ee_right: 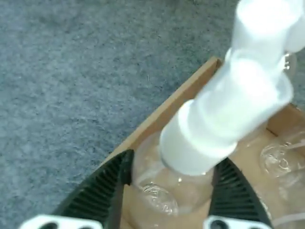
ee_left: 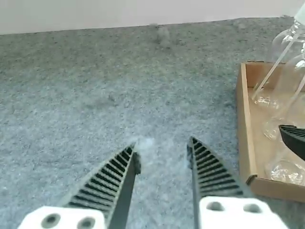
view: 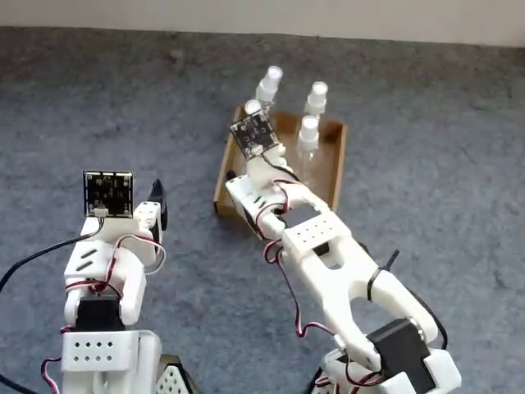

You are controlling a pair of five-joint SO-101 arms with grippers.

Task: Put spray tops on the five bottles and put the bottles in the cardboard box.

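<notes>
Right gripper point(ee_right: 174, 162) is open around a spray-topped bottle point(ee_right: 228, 105), we're seeing cardboard box point(ee_right: 176, 107) right below it; left gripper point(ee_left: 163, 148) is gaping.

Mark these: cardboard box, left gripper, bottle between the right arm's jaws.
cardboard box point(ee_left: 243, 124), left wrist view, on its near side wall.
left gripper point(ee_left: 163, 145), left wrist view, midway between the tips of its jaws.
bottle point(ee_right: 205, 138), right wrist view, on its white spray-top collar.
</notes>
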